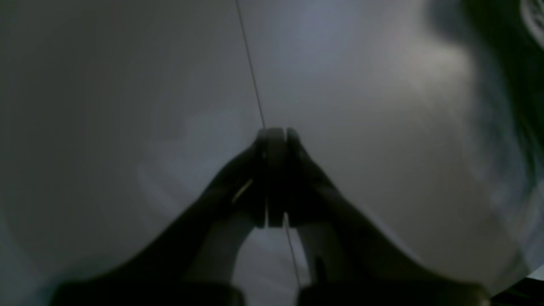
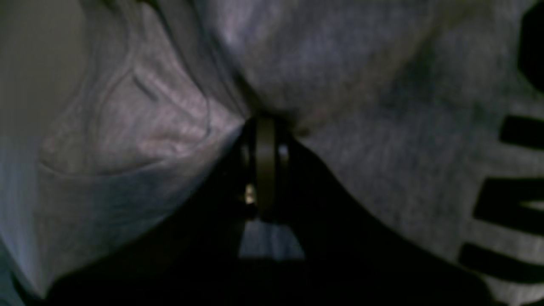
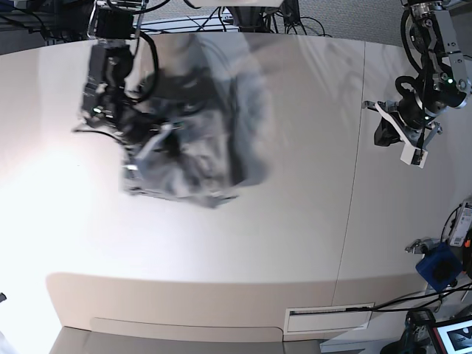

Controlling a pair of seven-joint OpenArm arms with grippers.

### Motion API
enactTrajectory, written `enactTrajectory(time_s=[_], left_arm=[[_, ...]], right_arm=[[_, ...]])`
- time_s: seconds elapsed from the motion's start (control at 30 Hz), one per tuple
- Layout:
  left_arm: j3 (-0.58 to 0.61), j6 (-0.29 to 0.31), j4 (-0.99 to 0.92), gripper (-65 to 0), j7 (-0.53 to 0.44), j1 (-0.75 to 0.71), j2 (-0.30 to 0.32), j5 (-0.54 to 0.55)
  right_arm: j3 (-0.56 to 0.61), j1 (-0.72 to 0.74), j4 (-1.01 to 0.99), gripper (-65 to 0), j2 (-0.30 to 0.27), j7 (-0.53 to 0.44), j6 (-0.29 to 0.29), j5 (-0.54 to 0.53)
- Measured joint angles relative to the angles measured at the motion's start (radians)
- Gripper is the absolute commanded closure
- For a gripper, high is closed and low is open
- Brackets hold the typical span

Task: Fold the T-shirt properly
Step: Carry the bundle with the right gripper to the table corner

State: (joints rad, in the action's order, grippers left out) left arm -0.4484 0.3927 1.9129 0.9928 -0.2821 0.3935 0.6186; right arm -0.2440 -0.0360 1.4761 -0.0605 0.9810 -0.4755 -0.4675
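The heather-grey T-shirt (image 3: pixel 221 110) lies bunched and motion-blurred at the back left of the table. My right gripper (image 3: pixel 147 144) is at its left side. In the right wrist view this gripper (image 2: pixel 265 123) is shut on a pinched fold of the grey cloth (image 2: pixel 361 63), with black block lettering (image 2: pixel 510 199) at the right. My left gripper (image 3: pixel 383 134) hangs far off at the right side of the table, apart from the shirt. In the left wrist view it (image 1: pixel 275 134) is shut and holds nothing above the bare tabletop.
The pale table (image 3: pixel 221 243) has a seam (image 3: pixel 354 184) running front to back on its right part. Cables (image 3: pixel 243 18) lie behind the back edge. A blue object (image 3: pixel 441 267) and a small screen (image 3: pixel 453 335) stand off the table at the right.
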Motion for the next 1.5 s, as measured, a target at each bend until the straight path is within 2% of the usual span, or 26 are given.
enactTrajectory(time_s=[0.23,0.37,0.5,0.63,0.73,0.8,0.83,0.87,0.93,0.97,1.0,1.07,1.13,1.2,1.3,1.5], left_arm=[[0.000,0.000,0.000,0.0,0.000,0.000,0.000,0.000],[0.000,0.000,0.000,0.0,0.000,0.011,0.001,0.000],[0.000,0.008,0.000,0.0,0.000,0.037,0.003,0.001],[0.000,0.023,0.000,0.0,0.001,0.061,0.003,0.003],[0.000,0.024,0.000,0.0,0.009,0.082,0.003,0.025],[0.000,0.023,0.000,0.0,0.009,0.090,0.003,0.030],[0.000,0.023,0.000,0.0,0.009,0.094,0.003,0.030],[0.000,0.023,0.000,0.0,0.009,0.097,0.003,0.030],[0.000,0.023,0.000,0.0,0.009,0.098,0.003,0.030],[0.000,0.023,0.000,0.0,0.009,0.098,0.003,0.029],[0.000,0.024,0.000,0.0,0.009,0.097,0.003,0.030],[0.000,0.023,0.000,0.0,0.010,0.098,0.003,0.021],[0.000,0.024,0.000,0.0,0.008,0.100,0.003,0.024],[0.000,0.024,0.000,0.0,0.013,0.098,0.003,0.026],[0.000,0.023,0.000,0.0,0.012,0.097,0.003,0.021],[0.000,0.023,0.000,0.0,0.012,0.067,0.003,0.021]], right_arm=[[-0.437,0.000,-0.006,0.0,-0.010,-0.046,0.046,0.054],[-0.649,-0.007,-0.015,0.0,-0.041,-0.051,0.057,0.075],[-0.797,-0.014,-0.021,0.0,-0.109,-0.084,0.140,0.103],[-0.869,-0.011,-0.021,0.0,-0.169,-0.170,0.199,0.107],[-0.874,-0.001,-0.021,0.0,-0.193,-0.174,0.209,0.107],[-0.860,0.017,-0.022,0.0,-0.208,-0.174,0.195,0.104],[-0.851,0.026,-0.022,0.0,-0.217,-0.172,0.141,0.078],[-0.841,0.030,-0.023,0.0,-0.229,-0.157,0.044,0.029],[-0.806,0.031,-0.022,0.0,-0.263,-0.049,-0.246,-0.130],[-0.780,0.031,-0.015,0.0,-0.277,0.055,-0.231,-0.265],[-0.754,0.033,-0.014,0.0,-0.294,0.134,-0.221,-0.327],[-0.701,0.022,-0.002,0.0,-0.343,0.346,-0.226,-0.414],[-0.657,0.016,0.002,0.0,-0.380,0.446,-0.220,-0.487],[-0.607,0.005,0.003,0.0,-0.424,0.443,-0.221,-0.596],[-0.526,-0.029,0.008,0.0,-0.523,0.430,-0.223,-0.744],[-0.412,-0.121,0.009,0.0,-0.710,0.436,-0.222,-0.719]])
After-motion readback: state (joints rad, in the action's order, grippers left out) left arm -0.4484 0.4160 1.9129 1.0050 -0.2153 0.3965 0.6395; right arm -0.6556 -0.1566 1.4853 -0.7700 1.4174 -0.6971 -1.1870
